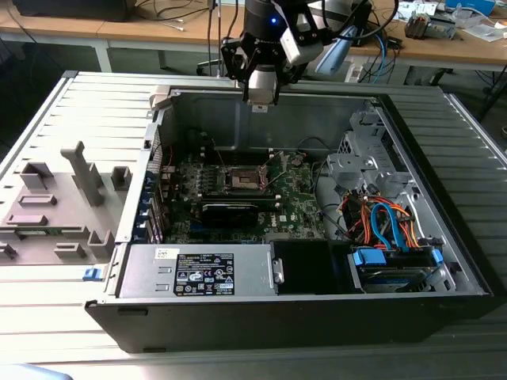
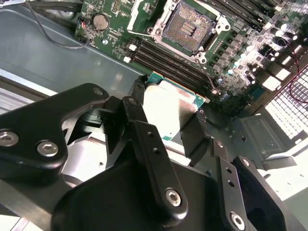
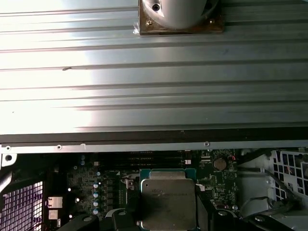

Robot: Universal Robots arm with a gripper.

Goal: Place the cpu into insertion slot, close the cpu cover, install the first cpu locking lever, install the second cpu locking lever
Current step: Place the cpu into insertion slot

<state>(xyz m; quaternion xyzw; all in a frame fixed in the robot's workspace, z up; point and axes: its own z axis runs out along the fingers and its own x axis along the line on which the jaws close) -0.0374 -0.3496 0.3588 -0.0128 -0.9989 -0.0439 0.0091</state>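
Note:
My gripper (image 1: 260, 100) hangs above the far wall of the open computer case, shut on the cpu (image 2: 169, 109), a flat square chip with a silvery top and a green edge. Black fingers (image 2: 140, 120) press on two opposite edges of the chip. The cpu (image 3: 167, 199) shows the same way in the first wrist view. The insertion slot (image 1: 242, 179) lies below on the green board, bare, with its dark centre (image 2: 190, 26) exposed. The cpu cover (image 2: 137, 12) looks swung open at one side of the socket. I cannot make out the locking levers.
A grey power supply (image 1: 198, 273) fills the case's near side, and a long black card (image 1: 230, 212) lies just in front of the socket. Drive cages and coloured cables (image 1: 388, 226) crowd the exterior view's right. A grey fixture block (image 1: 63, 206) sits outside the case on the left.

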